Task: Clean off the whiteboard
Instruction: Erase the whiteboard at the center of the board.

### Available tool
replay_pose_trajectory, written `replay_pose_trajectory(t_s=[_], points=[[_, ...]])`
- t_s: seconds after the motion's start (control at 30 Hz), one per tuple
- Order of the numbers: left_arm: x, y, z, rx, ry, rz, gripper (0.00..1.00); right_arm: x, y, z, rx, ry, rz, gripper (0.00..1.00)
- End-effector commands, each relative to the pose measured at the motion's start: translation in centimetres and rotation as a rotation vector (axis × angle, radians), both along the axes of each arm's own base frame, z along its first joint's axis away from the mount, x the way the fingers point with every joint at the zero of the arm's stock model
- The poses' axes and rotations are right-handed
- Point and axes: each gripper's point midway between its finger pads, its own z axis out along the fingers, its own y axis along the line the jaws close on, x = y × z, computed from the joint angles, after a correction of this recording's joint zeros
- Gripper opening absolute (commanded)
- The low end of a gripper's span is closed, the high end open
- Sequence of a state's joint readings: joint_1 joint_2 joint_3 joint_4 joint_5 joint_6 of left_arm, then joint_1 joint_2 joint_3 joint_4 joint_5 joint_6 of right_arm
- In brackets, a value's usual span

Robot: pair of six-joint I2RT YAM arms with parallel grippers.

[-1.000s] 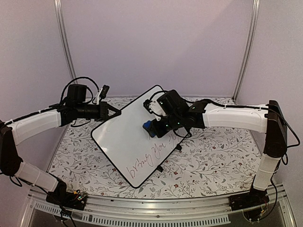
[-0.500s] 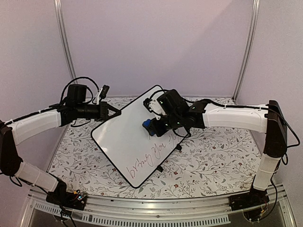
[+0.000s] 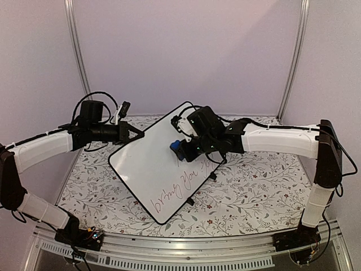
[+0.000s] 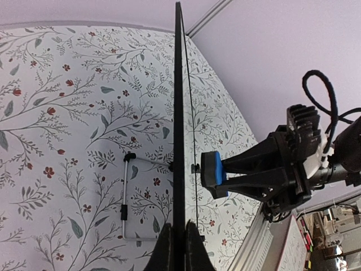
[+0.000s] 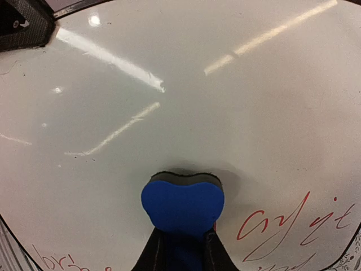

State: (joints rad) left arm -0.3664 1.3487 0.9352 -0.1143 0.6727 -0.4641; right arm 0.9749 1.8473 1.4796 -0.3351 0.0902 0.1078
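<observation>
High camera at the near edge overlooks the whole worktop (image 3: pixel 254 195). Left wrist view sees the shared whiteboard (image 4: pixel 179 113) edge-on; right wrist view faces it closely.

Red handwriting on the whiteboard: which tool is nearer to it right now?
Right. The right tool, shut on the blue eraser, hangs right beside the handwriting; the left tool clamps the edge of the whiteboard, farther off.

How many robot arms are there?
2. One comes from the left; its left gripper pinches the whiteboard by its edge. One comes from the right; its right gripper holds a blue eraser by the board's face. None seems hidden.
</observation>
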Motion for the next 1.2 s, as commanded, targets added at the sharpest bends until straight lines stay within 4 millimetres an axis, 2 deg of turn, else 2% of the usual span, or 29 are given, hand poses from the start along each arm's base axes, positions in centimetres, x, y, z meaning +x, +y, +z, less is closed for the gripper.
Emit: replay_pose_trajectory(t_s=[0.0,0.2,0.43,0.8,1.0,1.17], points=[[-0.2,0.0,-0.5,0.030,-0.008,-0.013,0.00,0.6,0.4,1.4,0.043,-0.041,-0.011,0.04],[-0.1,-0.1,-0.6,0.030,-0.005,-0.013,0.00,1.2,0.2,2.4,0.072,-0.038,-0.029,0.05],[-0.1,0.1,-0.4,0.032,-0.016,-0.006,0.00,1.0,0.4,1.8,0.086,0.006,-0.012,0.05],[0.0,0.0,-0.7,0.033,-0.005,-0.009,0.00,-1.0,0.1,-1.1,0.065,0.074,0.014,0.05],[-0.1,0.0,-0.6,0.032,-0.006,-0.010,0.00,-1.6,-0.6,-3.8,0.022,0.123,-0.004,0.05],[-0.1,-0.1,-0.6,0.030,-0.005,-0.012,0.00,-3.2,-0.6,-5.2,0.017,0.178,0.023,0.05]])
